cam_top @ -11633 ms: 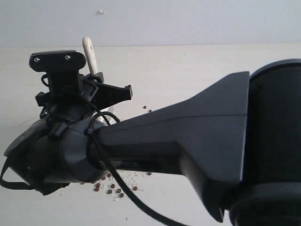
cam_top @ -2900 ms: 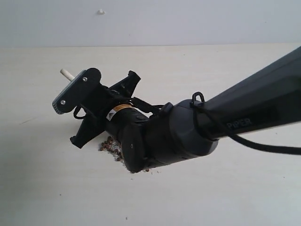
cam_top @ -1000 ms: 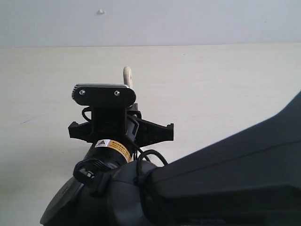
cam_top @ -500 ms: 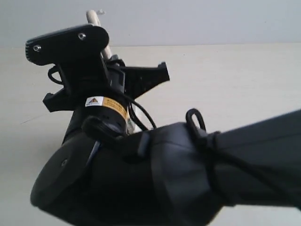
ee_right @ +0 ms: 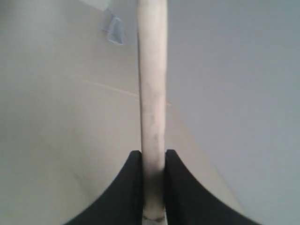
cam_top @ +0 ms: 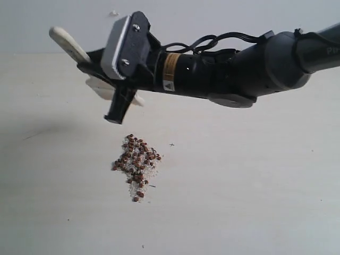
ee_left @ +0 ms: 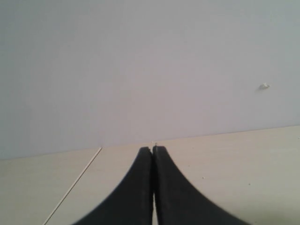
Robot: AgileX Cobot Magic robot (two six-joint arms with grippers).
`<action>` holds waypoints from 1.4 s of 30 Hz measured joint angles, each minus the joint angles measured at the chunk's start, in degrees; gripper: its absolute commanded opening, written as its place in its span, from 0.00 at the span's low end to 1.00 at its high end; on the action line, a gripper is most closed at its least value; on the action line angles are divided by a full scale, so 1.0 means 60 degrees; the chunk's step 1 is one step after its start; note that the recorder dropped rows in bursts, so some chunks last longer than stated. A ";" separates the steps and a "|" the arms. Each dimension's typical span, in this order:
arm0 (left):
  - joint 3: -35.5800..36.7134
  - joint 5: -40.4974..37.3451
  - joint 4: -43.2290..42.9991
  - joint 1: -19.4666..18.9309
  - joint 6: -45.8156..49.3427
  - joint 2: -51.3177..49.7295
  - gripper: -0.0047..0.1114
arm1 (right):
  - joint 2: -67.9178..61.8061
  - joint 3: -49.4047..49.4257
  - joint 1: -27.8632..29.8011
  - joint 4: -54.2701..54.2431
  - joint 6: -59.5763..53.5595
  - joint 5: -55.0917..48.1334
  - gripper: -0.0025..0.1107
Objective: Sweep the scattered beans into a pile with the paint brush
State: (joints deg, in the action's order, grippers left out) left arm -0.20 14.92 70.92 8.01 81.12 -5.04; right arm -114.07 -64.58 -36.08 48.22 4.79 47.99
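Pale table (cam_top: 255,202) fills the foreground and carries the work. Nearest the camera, the beans (cam_top: 139,194) lie gathered with white grains into one compact pile (cam_top: 136,163), with a short tail trailing toward the camera. A few dark specks lie apart from it; whether these are beans cannot be told. Above and beyond the pile, the right end effector (ee_right: 153,157) is clenched on the handle of the paint brush (cam_top: 66,43), which hangs clear of the table and touches no beans. The left end effector (ee_left: 153,151) is clenched on nothing; no beans show in its view. Behind stands a plain wall (cam_top: 212,21). Judgement: sweeping is essentially complete; at most, the tail needs one tidying stroke.
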 measured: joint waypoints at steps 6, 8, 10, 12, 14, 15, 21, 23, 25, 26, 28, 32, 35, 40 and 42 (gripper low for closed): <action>0.0000 0.0000 0.0000 0.0000 0.0000 0.0000 0.04 | -0.0621 -0.0002 0.1180 0.3407 0.1228 0.1615 0.02; 0.0000 0.0000 0.0000 0.0000 0.0000 0.0000 0.04 | -0.0843 -0.0192 0.1337 0.3889 0.1228 0.1862 0.02; 0.0000 0.0000 0.0000 0.0000 0.0000 0.0000 0.04 | -0.1078 -0.0453 0.1430 0.4149 0.1228 0.2019 0.02; 0.0000 0.0000 0.0000 0.0000 0.0000 0.0000 0.04 | -0.1341 -0.0758 0.1516 0.4317 0.1228 0.2219 0.02; 0.0000 0.0000 0.0000 0.0000 0.0000 0.0000 0.04 | -0.1663 -0.1051 0.1536 0.4510 0.1280 0.2392 0.02; 0.0000 0.0000 0.0000 0.0000 0.0000 0.0000 0.04 | -0.1832 -0.1146 0.1541 0.4624 0.1358 0.2433 0.02; 0.0000 0.0000 0.0000 0.0000 0.0000 0.0000 0.04 | -0.2362 -0.1458 0.1555 0.5591 0.2536 0.2551 0.02; 0.0000 0.0000 0.0000 0.0000 0.0000 0.0000 0.04 | -0.2362 -0.1493 0.1555 0.5838 0.2923 0.2657 0.02; 0.0000 0.0000 0.0000 0.0000 0.0000 0.0000 0.04 | -0.2344 -0.1496 0.1562 0.6004 0.3361 0.2767 0.02; 0.0000 0.0000 0.0000 0.0000 0.0000 0.0000 0.04 | -0.2344 -0.1496 0.1562 0.6043 0.3513 0.2823 0.02; 0.0000 0.0000 0.0000 0.0000 0.0000 0.0000 0.04 | -0.2344 -0.1496 0.1562 0.6130 0.3820 0.2990 0.02; 0.0000 0.0000 0.0000 0.0000 0.0000 0.0000 0.04 | -0.2344 -0.1512 0.1562 0.6301 0.4316 0.3312 0.02; 0.0000 0.0000 0.0000 0.0000 0.0000 0.0000 0.04 | -0.2344 -0.1512 0.1562 0.6343 0.4407 0.3402 0.02; 0.0000 0.0000 0.0000 0.0000 0.0000 0.0000 0.04 | -0.2195 -0.1512 0.1562 0.6343 0.4407 0.3172 0.02; 0.0000 0.0000 0.0000 0.0000 0.0000 0.0000 0.04 | -0.2081 -0.1512 0.1562 0.6215 0.4296 0.2966 0.02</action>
State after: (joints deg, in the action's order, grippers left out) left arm -0.20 14.92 70.92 8.01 81.12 -5.04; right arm -126.55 -73.66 -26.71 85.50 30.57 65.78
